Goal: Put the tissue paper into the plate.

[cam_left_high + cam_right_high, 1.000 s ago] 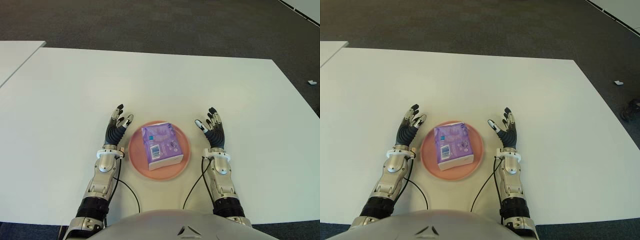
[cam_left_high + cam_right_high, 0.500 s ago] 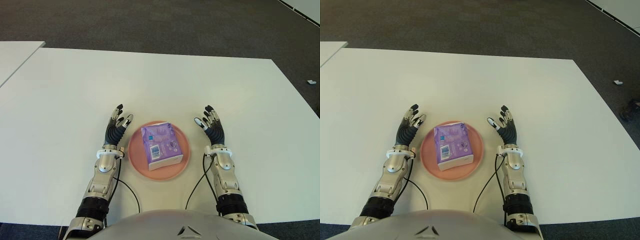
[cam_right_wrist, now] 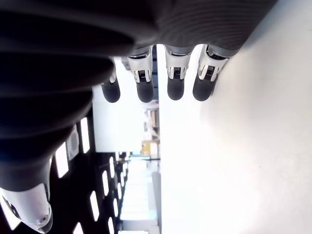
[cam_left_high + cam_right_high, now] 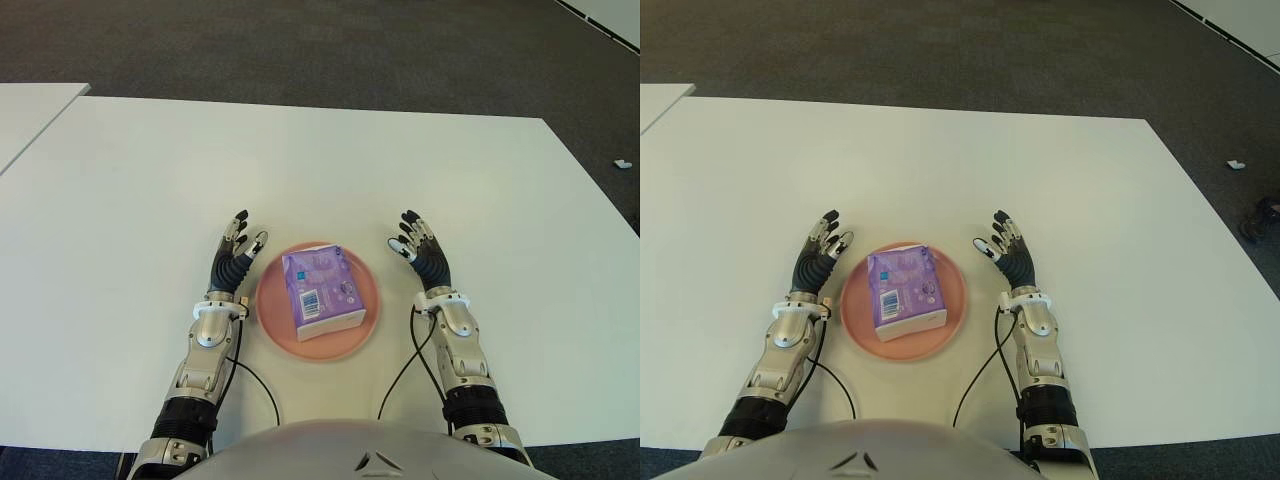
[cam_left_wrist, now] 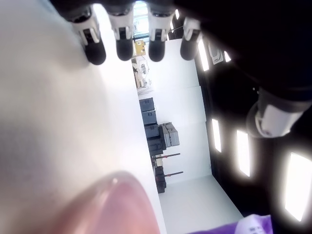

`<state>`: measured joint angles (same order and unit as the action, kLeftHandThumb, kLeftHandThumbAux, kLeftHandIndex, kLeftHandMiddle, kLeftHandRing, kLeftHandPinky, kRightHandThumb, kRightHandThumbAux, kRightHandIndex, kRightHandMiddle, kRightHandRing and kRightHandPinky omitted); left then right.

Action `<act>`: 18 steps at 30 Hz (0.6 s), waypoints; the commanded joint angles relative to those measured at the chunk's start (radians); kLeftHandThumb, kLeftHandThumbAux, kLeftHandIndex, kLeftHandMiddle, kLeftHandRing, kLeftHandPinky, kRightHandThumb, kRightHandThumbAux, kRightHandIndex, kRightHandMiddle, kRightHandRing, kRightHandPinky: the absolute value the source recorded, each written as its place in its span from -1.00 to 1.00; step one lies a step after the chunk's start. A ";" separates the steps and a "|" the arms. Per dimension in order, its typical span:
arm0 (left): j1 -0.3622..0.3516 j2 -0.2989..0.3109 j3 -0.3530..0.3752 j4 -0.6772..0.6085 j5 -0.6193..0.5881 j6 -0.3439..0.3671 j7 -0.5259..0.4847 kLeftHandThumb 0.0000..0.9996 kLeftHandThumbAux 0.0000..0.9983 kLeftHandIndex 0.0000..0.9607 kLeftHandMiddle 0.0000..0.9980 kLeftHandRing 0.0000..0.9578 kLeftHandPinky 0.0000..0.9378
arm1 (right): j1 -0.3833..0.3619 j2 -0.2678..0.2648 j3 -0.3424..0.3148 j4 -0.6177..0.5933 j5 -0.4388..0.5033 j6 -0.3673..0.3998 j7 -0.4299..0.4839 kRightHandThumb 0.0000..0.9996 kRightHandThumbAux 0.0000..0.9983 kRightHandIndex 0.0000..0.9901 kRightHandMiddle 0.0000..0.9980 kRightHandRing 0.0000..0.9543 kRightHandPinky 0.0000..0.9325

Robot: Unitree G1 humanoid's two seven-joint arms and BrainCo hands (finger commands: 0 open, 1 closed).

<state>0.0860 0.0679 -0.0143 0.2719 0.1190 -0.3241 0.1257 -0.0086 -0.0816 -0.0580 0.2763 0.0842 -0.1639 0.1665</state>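
A purple tissue pack [image 4: 320, 290] lies inside the round pink plate [image 4: 272, 320] near the table's front edge. My left hand [image 4: 237, 257] shows just left of the plate, fingers spread and empty. To the plate's right is my right hand [image 4: 418, 250], also spread and holding nothing. In the left wrist view the plate rim [image 5: 119, 204] and a corner of the purple pack [image 5: 248, 226] show close by. The right wrist view shows the dark hand and its straight fingertips [image 3: 174, 87], with bare white table on one side and the room beyond.
The white table [image 4: 320, 160] stretches wide beyond the hands. A second white table's corner [image 4: 30, 110] lies at the far left. Dark carpet [image 4: 300, 45] surrounds the tables, with a small white scrap [image 4: 623, 164] on it at the right.
My right hand has shifted slightly up and left, its forearm swinging outward at the elbow. The left hand, plate and tissue pack have not moved.
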 commanded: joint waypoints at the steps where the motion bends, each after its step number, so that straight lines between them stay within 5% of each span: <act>1: 0.020 0.001 0.002 -0.003 0.002 0.030 -0.010 -1.00 -0.12 -1.00 -1.00 -1.00 -1.00 | 0.072 0.007 0.018 0.079 0.006 0.111 0.019 -1.00 0.33 -1.00 -1.00 -1.00 -1.00; 18: 0.023 0.002 -0.001 -0.016 0.016 0.034 -0.003 -1.00 -0.11 -1.00 -1.00 -1.00 -1.00 | 0.073 0.009 0.015 0.084 -0.002 0.116 0.003 -1.00 0.30 -1.00 -1.00 -1.00 -1.00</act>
<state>0.0915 0.0679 -0.0154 0.2533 0.1263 -0.3094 0.1257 -0.0083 -0.0829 -0.0581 0.2772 0.0848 -0.1639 0.1695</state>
